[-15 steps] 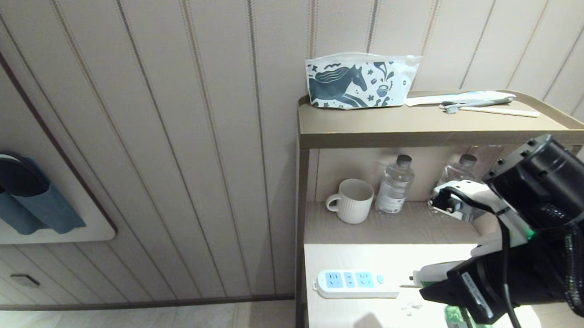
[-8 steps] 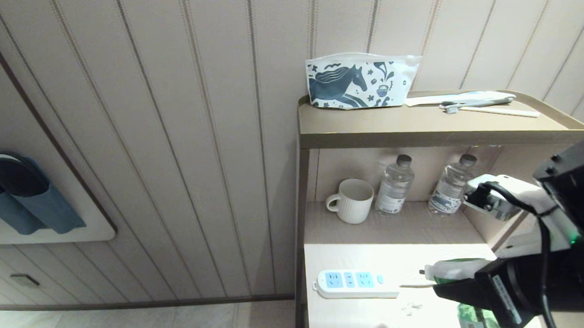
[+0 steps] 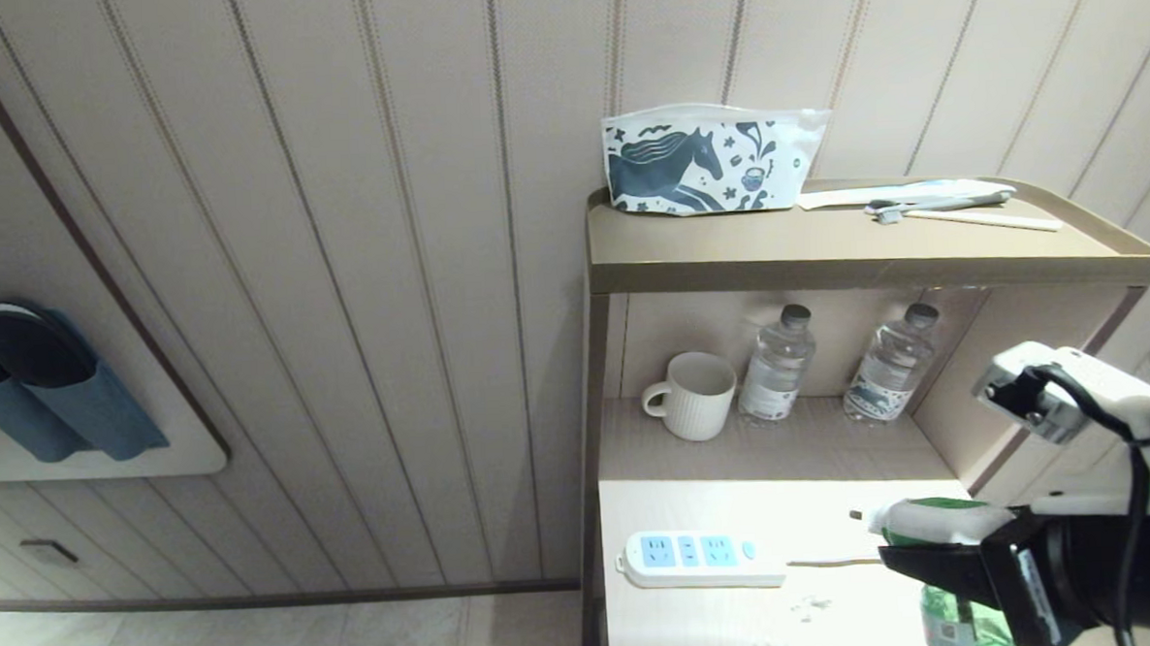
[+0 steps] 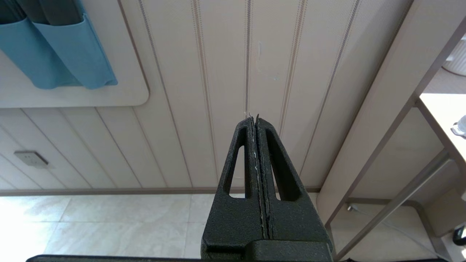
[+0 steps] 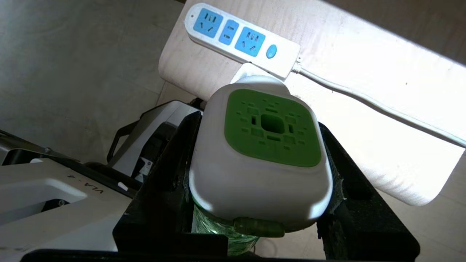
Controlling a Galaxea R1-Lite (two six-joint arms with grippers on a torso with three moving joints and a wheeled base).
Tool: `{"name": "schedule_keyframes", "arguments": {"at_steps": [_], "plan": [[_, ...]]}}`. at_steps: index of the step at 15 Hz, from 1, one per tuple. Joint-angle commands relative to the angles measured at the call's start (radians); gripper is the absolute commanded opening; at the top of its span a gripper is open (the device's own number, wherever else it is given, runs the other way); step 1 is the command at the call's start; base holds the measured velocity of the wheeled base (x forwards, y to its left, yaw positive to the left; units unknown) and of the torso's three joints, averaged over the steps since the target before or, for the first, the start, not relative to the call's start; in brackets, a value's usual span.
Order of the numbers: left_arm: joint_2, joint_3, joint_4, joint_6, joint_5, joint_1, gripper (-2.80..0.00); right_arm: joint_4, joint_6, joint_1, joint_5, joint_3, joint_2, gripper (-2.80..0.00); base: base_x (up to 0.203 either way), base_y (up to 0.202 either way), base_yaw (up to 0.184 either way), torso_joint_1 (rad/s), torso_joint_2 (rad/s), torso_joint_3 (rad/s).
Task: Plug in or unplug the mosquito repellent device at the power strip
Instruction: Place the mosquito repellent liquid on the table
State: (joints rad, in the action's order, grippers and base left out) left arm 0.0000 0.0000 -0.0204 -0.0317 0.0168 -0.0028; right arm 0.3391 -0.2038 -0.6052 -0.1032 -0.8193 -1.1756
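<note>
Pale striped wall panels (image 3: 338, 227) back the head view, with a tan shelf unit (image 3: 824, 254) on the right; its top holds a horse-print pouch (image 3: 709, 159), and the niche below holds a white mug (image 3: 692, 396) and two clear water bottles (image 3: 776, 365). On the light counter (image 3: 738, 500) in front lies the power strip (image 3: 697, 557), flat near the counter's left edge, all three blue socket panels bare, its white cord (image 3: 833, 561) running to the right. At the lower right, the right gripper (image 3: 944, 559) clamps the mosquito repellent device (image 3: 938, 521), held off the strip and apart from it, white-and-green head up, green bottle hanging below. Blue slipper pockets (image 3: 44, 395) hang on the wall at the far left. From the left wrist view, the left gripper (image 4: 256, 120) points toward the wall panels above the tiled floor (image 4: 109, 225), its fingers (image 4: 240, 174) pressed together on nothing, beside the shelf unit's side. From the right wrist view, the black fingers (image 5: 167, 171) grip both sides of the device's white body, its green vented face toward the camera, with the power strip lying on the counter beyond it, untouched.
</note>
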Motion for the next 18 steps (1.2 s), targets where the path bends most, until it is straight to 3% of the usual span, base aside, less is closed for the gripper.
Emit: {"name": "schedule_keyframes", "arguments": {"at_steps": [1,4,8,11,14,16,18], "plan": [[0.003,0.000,-0.001,0.003,-0.001,0.000,-2.80,-0.015,0.000,0.006,-0.009,0.032,0.035,-2.80,0.000,0.000,0.000,0.000,0.00,0.000],[0.003,0.000,-0.001,0.003,0.000,0.000,-2.80,-0.070,0.010,0.038,-0.024,0.071,0.104,-2.80,0.000,0.000,0.000,0.000,0.00,0.000],[0.003,0.000,-0.001,0.003,0.000,0.000,-2.80,-0.092,0.046,0.180,-0.086,0.103,0.154,-2.80,0.000,0.000,0.000,0.000,0.00,0.000],[0.003,0.000,-0.001,0.003,0.000,0.000,-2.80,-0.316,0.139,0.208,-0.110,0.198,0.232,-2.80,0.000,0.000,0.000,0.000,0.00,0.000],[0.003,0.000,-0.001,0.003,0.000,0.000,-2.80,-0.486,0.172,0.292,-0.216,0.257,0.256,-2.80,0.000,0.000,0.000,0.000,0.00,0.000],[0.003,0.000,-0.001,0.003,0.000,0.000,-2.80,-0.572,0.191,0.327,-0.288,0.280,0.252,-2.80,0.000,0.000,0.000,0.000,0.00,0.000],[0.003,0.000,-0.001,0.003,0.000,0.000,-2.80,-0.588,0.193,0.321,-0.289,0.301,0.263,-2.80,0.000,0.000,0.000,0.000,0.00,0.000]]}}
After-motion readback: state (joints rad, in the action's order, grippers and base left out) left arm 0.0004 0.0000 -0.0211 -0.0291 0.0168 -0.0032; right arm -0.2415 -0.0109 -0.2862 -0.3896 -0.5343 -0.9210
